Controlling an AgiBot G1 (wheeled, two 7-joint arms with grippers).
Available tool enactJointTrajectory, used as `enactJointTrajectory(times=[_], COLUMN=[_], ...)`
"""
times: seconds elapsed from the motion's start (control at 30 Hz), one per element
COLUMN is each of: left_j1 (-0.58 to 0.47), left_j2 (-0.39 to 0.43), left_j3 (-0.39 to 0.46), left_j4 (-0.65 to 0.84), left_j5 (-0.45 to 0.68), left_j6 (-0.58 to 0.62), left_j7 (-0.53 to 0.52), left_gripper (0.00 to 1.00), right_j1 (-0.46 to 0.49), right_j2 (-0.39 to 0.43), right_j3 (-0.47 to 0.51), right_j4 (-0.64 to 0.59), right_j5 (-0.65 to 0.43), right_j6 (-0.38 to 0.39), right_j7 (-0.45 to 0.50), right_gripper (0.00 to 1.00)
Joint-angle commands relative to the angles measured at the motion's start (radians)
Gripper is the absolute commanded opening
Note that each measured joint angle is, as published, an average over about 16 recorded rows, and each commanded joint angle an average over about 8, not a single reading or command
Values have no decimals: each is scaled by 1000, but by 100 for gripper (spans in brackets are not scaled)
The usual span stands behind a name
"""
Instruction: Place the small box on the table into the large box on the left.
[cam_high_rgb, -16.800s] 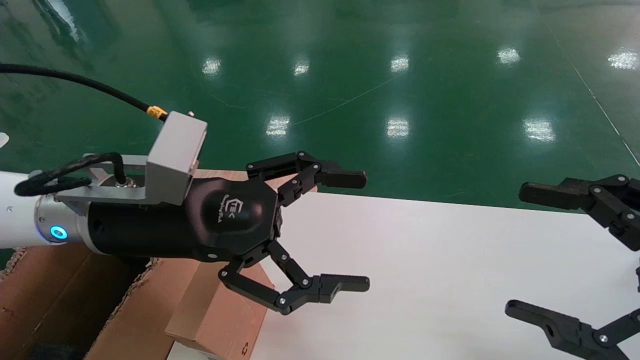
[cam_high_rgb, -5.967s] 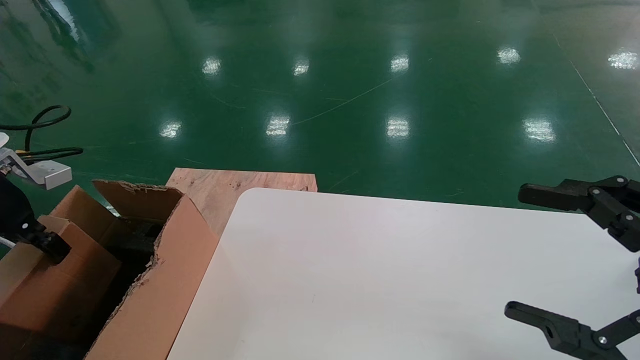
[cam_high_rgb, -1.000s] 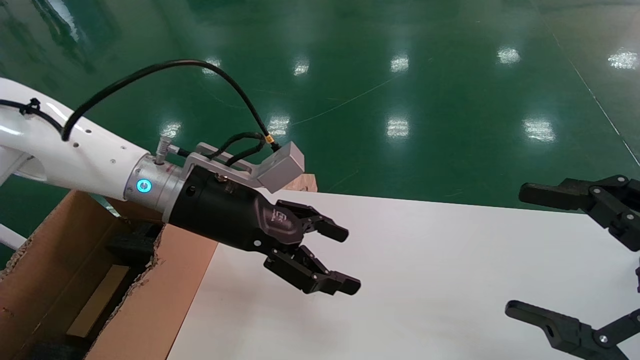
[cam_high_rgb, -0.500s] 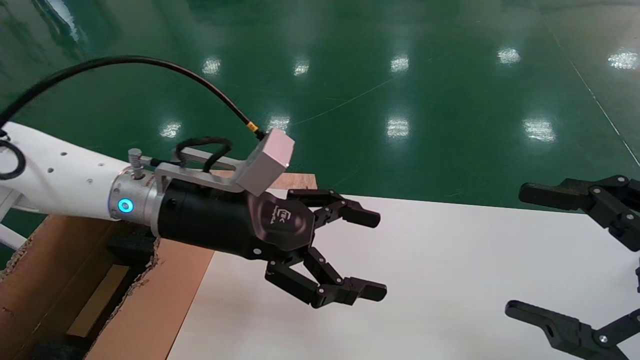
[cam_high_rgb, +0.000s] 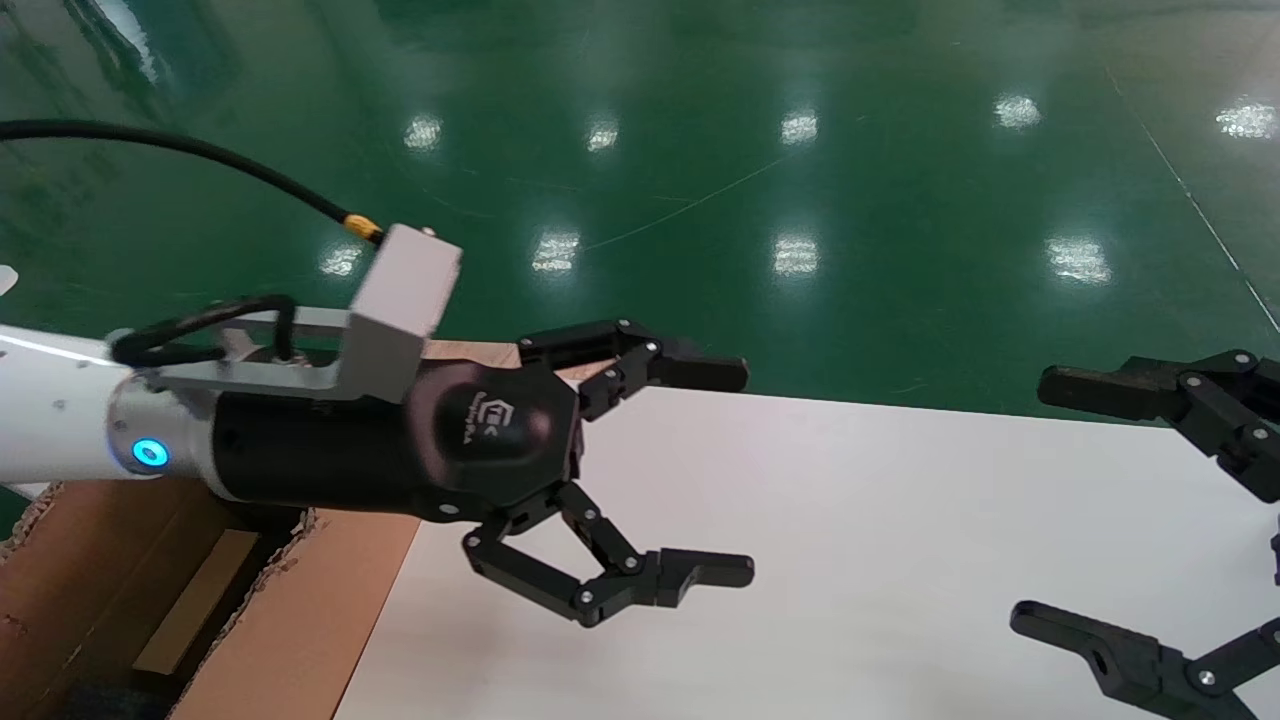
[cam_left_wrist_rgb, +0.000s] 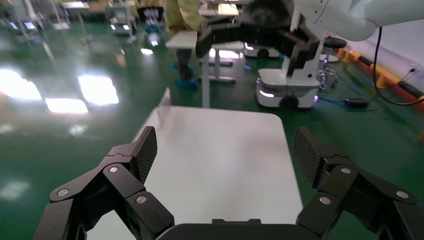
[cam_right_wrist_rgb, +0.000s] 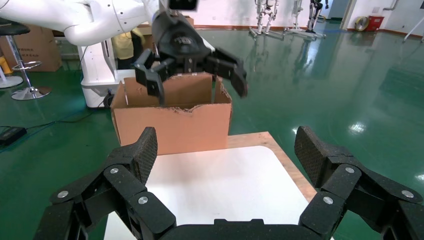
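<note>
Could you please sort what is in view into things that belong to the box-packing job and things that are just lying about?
Belonging to the job:
- small box, lying inside the large box
- large box, at the table's left
- table
- left gripper, open above the table

Just there:
- wooden board, behind the table
- right gripper, open, parked at the right
</note>
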Motion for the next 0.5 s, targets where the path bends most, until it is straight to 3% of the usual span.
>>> enactJointTrajectory(times=[0.03, 0.27, 0.5], left_j1=[37, 104, 92], left_j2=[-5, -12, -12], left_j3=[-56, -156, -138], left_j4=[-21, -58, -51], left_j5=[-4, -12, -12], left_j6=[1, 3, 3], left_j7=[19, 46, 41], left_gripper=[100, 100, 100], right_j1=[0, 0, 0], right_j2=[0, 0, 0], right_j3=[0, 0, 0], right_j4=[0, 0, 0], right_j5=[0, 0, 0], right_j6=[0, 0, 0], right_j7=[0, 0, 0], right_gripper=[100, 100, 100])
